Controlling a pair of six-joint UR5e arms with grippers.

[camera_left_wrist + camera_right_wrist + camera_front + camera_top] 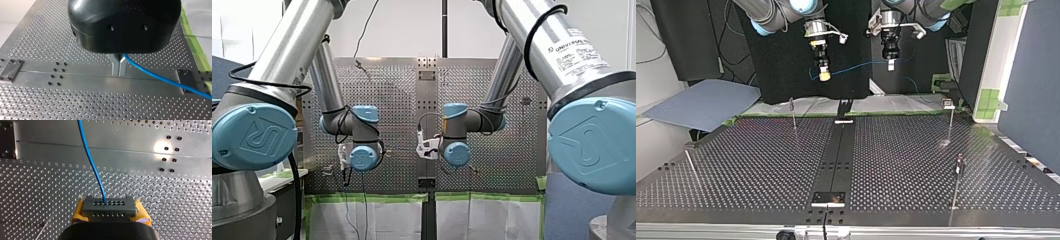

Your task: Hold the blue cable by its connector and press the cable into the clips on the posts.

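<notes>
My right gripper (110,213) is clamped on a dark rectangular connector (109,204), held between its yellow pads (77,213). A single blue cable (91,162) leaves the connector's face and runs away over the table. My left gripper (119,68) has its metal fingers (115,64) pinched narrowly together on that same cable further along, and the cable trails off to one side beyond them.

In the top view both grippers hang high above the far edge of the perforated table (761,165). The cable is strung between them in a shallow line, clear of the surface and well apart from every post.

To do this step well, I judge the right gripper should hold the connector firmly while the left acts as a guide. Together they should bring the stretched span down level over a post and press straight into its clip, without twisting or slackening the cable.

Counted: two arms, two grippers, one cable, one connector. There appear to be four thin posts (793,114) on the table, two near the far edge and two nearer the camera at either side, one of them leaning. The clips on their tops are too small to make out clearly.
</notes>
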